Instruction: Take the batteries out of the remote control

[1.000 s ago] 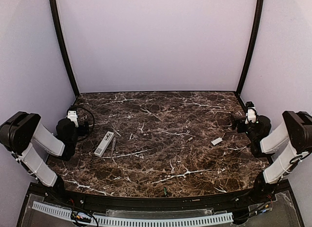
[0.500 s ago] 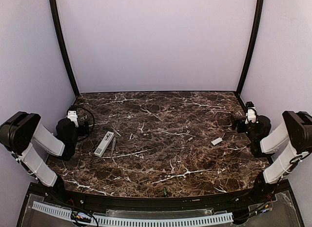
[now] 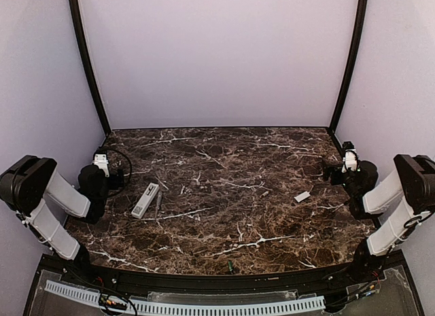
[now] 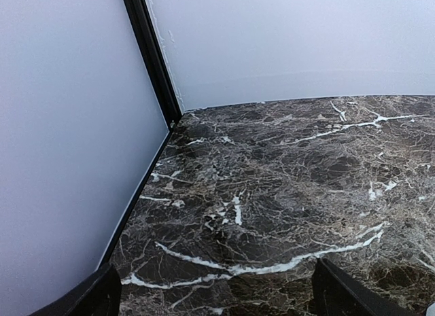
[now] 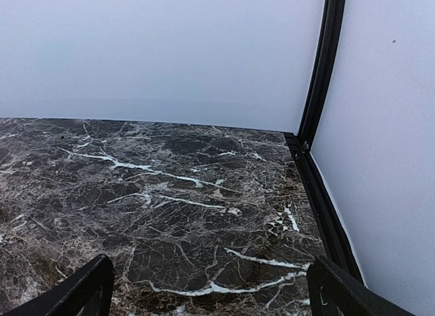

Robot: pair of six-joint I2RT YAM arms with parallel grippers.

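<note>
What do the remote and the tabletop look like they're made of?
The remote control: probably plastic, light grey, matte, going by its even pale surface; too small to be sure. The table: dark brown marble pattern with white veins, smooth-looking; real stone or printed laminate, cannot tell.

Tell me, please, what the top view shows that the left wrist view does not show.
Only the top view shows the whole remote, lying flat on the left side, a thin stick beside it, and a small white piece on the right side. Only the left wrist view shows the fingertips of the left tool, wide apart with nothing between them. Both show the marble table, the pale wall and the black left corner post.
</note>
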